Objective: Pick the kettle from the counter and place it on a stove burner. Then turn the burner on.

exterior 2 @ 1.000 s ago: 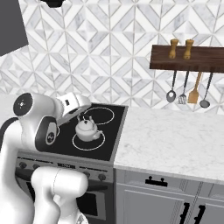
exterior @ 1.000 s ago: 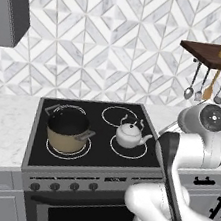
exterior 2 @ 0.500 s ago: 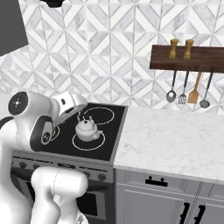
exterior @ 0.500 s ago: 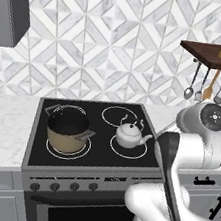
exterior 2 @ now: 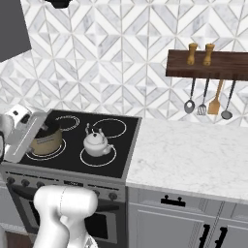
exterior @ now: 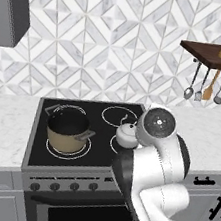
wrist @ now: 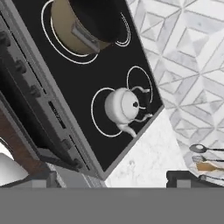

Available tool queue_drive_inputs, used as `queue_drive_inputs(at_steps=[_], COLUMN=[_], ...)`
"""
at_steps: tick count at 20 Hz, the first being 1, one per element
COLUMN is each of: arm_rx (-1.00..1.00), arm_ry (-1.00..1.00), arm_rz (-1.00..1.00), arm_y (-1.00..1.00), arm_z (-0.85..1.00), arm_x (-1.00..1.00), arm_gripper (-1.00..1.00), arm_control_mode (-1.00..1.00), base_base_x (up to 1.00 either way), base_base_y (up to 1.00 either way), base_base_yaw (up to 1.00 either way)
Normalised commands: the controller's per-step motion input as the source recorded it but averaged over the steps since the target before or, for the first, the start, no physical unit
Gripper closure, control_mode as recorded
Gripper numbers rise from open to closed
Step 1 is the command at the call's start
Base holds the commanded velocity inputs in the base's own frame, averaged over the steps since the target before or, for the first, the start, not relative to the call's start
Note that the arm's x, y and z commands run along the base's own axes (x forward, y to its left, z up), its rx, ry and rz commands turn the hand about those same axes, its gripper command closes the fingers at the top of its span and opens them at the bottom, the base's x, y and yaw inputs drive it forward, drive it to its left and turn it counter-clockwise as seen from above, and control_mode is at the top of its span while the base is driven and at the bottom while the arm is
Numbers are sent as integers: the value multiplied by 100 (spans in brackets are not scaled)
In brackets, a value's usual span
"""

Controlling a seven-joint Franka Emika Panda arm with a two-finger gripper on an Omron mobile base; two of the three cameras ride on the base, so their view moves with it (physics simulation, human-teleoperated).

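Kettle (exterior 2: 97, 142) sits inside a stove burner (exterior 2: 98, 156) ring, arm raised above, finger state unclear

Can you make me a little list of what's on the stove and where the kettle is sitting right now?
kettle: sits upright inside the front right stove burner ring
kettle spout: points toward the right edge of the stove, in the right base view
tan pot: on the front left burner, black inside
cooktop: glossy black with white rings
knobs: a row on the stove's front panel
counter: pale marble, right of the stove
gripper: up above the stove looking down, not touching the kettle; open or shut can't be told
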Motion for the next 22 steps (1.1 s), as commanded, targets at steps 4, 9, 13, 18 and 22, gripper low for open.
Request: queue_drive_inputs(at_steps=[4, 9, 13, 18, 22], arm_rx=[-73, -79, -65, -54, -48], arm_ry=[8, 10, 4, 0, 1], arm_rz=[40, 38, 39, 34, 32], arm_y=[97, 71, 29, 0, 9], arm_z=[-100, -100, -98, -90, -68], arm_x=[-43, -4, 15, 37, 18], arm_gripper=[-100, -100, -100, -100, -100], arm_control_mode=[-100, -100, -100, -100, -100], base_base_x=[0, 0, 0, 0, 0], base_base_y=[0, 0, 0, 0, 0], base_base_yaw=[0, 0, 0, 0, 0])
